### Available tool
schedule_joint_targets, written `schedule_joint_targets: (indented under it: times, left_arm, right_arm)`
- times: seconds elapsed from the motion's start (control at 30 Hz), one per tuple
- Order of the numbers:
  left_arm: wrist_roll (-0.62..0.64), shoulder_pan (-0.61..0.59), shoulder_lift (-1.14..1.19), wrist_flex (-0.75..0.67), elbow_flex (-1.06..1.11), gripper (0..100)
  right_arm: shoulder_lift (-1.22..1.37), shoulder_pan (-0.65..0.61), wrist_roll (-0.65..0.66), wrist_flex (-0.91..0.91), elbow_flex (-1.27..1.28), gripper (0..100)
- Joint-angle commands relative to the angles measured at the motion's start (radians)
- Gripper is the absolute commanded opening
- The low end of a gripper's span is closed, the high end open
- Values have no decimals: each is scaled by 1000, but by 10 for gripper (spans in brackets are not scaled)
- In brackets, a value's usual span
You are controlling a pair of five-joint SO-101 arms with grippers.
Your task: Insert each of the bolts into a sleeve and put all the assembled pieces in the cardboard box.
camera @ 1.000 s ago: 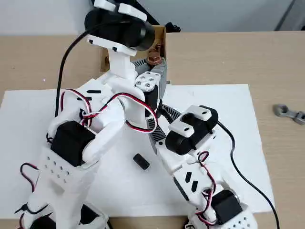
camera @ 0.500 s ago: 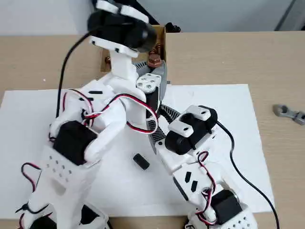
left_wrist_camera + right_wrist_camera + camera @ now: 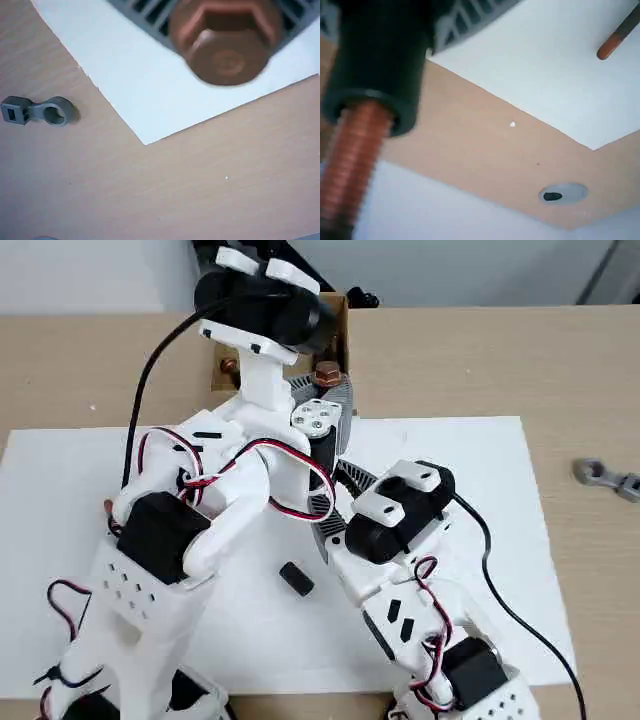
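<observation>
a light wood-grain counter (image 3: 560,370) runs across the room's near side, with a white sheet (image 3: 470,460) laid flat over its middle and bare wood left around the sheet's far and right edges. a round grey grommet (image 3: 563,193) with a dark slot sits flush in the wood. a small grey ring-ended tool (image 3: 606,478) lies on the bare wood beside the sheet. behind the counter rises a plain pale wall (image 3: 80,275). the light is soft and even, with faint shadows.

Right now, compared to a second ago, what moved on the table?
The arm on the high view's left swung slightly right. It carried the copper bolt a little toward the arms' bases. The other arm with its held sleeve, the loose sleeve on the white sheet and the wrench stayed put.
</observation>
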Motion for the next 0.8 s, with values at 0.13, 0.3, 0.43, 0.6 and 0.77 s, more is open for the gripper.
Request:
schedule_joint_targets:
  times: [0.13,0.3,0.43,0.6,0.77]
  left_arm:
    - [3,3,-15,0,-4,9]
    - [9,3,-17,23,-8,114]
    - [64,0,-15,84,-28,159]
    - [72,-2,-15,121,-35,176]
    - [72,-2,-15,130,-35,177]
  right_arm:
    - [-16,-2,6,-28,-14,4]
    - [-16,-2,8,-28,-14,4]
    - [-16,-1,8,-28,-14,4]
    - [-16,-1,8,-28,-14,4]
    - [-16,-1,8,-28,-15,4]
